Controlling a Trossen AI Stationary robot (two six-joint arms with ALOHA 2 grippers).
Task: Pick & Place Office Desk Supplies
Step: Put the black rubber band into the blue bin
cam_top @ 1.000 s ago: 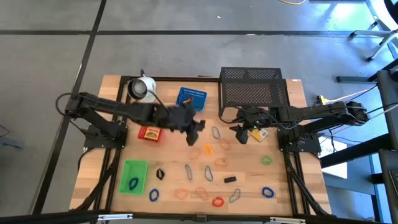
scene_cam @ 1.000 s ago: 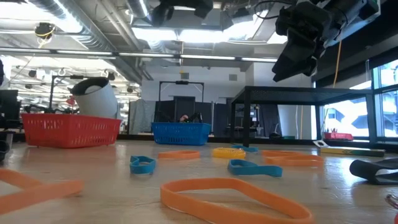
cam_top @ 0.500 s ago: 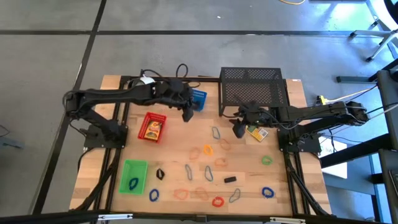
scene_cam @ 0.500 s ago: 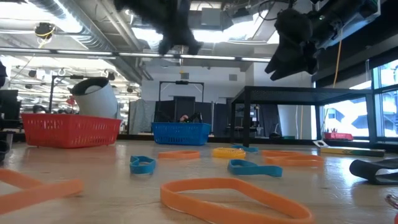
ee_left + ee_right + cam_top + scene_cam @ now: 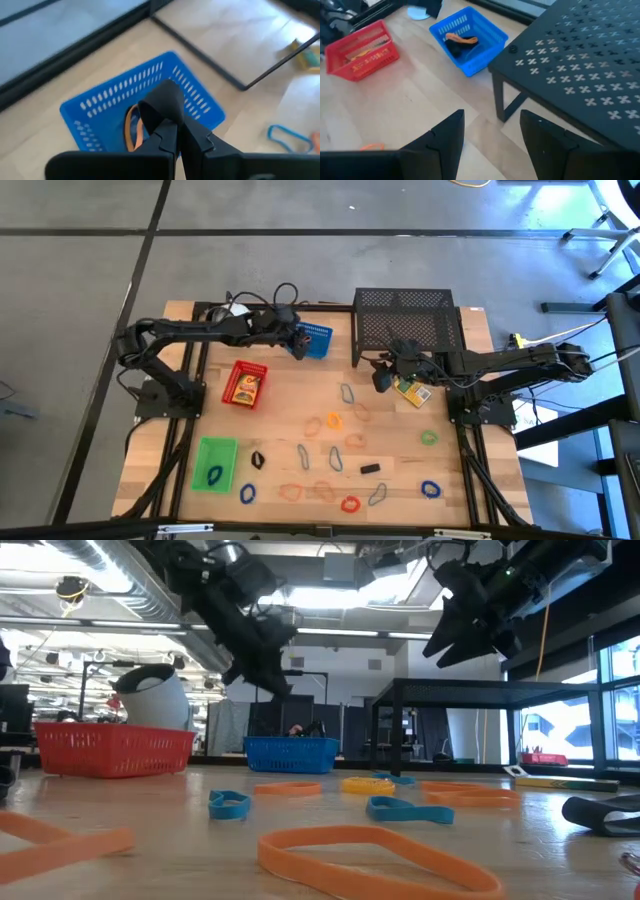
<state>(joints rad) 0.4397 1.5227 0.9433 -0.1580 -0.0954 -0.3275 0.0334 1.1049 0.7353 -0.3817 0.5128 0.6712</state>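
Note:
My left gripper point(image 5: 298, 343) is shut above the blue tray point(image 5: 314, 340) at the table's far middle. Its dark fingertips point(image 5: 169, 97) point slanting down into the tray point(image 5: 100, 102). An orange band point(image 5: 130, 127) shows in the tray right beside them. My right gripper point(image 5: 383, 376) hangs open with nothing between its fingers in the right wrist view point(image 5: 492, 135), above the table in front of the black mesh rack point(image 5: 405, 325). Coloured bands point(image 5: 333, 420) and small black clips lie loose on the near half. The red tray point(image 5: 232, 372) holds a small yellow box. My left gripper's shut fingertips point(image 5: 169, 97) stand right beside the orange band point(image 5: 462, 37) in the blue tray. The fingers hide the spot where the two meet, so I cannot tell whether they touch or hold the band.
The green tray point(image 5: 215, 450) at the near left holds a blue band. A white round cup point(image 5: 155, 700) stands at the far left behind the red tray point(image 5: 115, 750). A yellow-green item point(image 5: 412, 392) lies below the right arm. The rack point(image 5: 580, 50) blocks the far right.
My left gripper has swung from the middle of the table toward the far edge and down, staying shut, and now stands over the blue tray. My right gripper has stayed in place and has rolled at the wrist. The red tray is now uncovered.

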